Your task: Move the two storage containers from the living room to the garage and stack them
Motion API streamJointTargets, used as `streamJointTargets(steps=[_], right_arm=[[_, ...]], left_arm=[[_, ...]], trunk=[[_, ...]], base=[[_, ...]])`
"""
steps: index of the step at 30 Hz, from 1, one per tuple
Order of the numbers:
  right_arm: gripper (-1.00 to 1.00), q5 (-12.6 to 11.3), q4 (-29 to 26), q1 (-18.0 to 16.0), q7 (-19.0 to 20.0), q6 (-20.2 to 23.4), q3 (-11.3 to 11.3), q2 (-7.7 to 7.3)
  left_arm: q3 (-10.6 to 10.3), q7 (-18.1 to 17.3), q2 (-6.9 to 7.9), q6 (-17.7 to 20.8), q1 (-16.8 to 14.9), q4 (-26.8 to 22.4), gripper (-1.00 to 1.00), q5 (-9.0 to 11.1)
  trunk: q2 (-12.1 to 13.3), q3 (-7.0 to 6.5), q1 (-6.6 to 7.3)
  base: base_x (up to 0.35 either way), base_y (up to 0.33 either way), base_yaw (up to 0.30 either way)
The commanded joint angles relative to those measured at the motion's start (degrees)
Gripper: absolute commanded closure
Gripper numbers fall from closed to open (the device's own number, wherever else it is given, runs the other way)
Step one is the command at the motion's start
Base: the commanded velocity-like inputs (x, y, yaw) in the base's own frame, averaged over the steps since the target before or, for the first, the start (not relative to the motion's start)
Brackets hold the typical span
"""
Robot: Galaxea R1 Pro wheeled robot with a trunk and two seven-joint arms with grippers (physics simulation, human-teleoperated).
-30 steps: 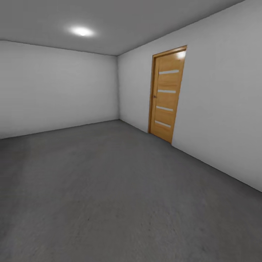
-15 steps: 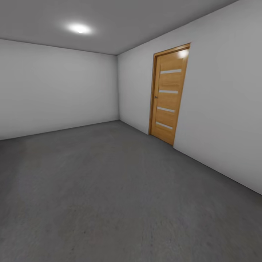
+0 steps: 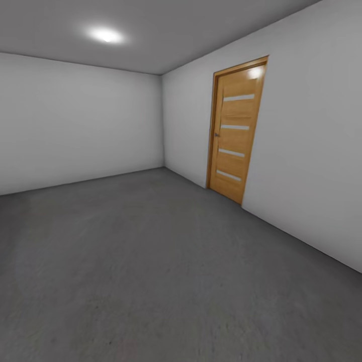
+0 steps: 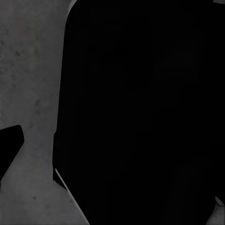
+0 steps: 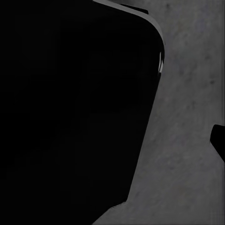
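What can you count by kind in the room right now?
Wooden door: 1
Ceiling light: 1
White walls: 2, back and right-hand
Grey concrete floor: 1
Total: 5

Wooden door [image 3: 235, 131] with four pale horizontal slats, shut, in right wall; ceiling light [image 3: 106, 35] lit.
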State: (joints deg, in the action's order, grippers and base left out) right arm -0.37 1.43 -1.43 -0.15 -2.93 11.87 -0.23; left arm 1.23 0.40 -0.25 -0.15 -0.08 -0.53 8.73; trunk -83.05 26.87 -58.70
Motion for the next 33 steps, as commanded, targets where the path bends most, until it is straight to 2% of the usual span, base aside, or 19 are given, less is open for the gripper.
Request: streamJointTargets(steps=[1, 33], right_arm=[[-1.00, -0.05, 0.15, -0.06, -0.02, -0.31, 0.30, 0.06], [-1.00, 0.72, 0.15, -0.06, -0.02, -0.67, 0.59, -0.28]], left_arm=[[0.09, 0.04, -0.01, 0.00, -0.01, -0.04, -1.00, 0.41], [0.09, 0.04, -0.01, -0.03, -0.01, -0.05, -1.00, 0.41]], trunk=[[-0.02, 0.05, -0.03], [-0.02, 0.05, -0.03]], base=[[0.323, 0.000, 0.000], [0.323, 0.000, 0.000]])
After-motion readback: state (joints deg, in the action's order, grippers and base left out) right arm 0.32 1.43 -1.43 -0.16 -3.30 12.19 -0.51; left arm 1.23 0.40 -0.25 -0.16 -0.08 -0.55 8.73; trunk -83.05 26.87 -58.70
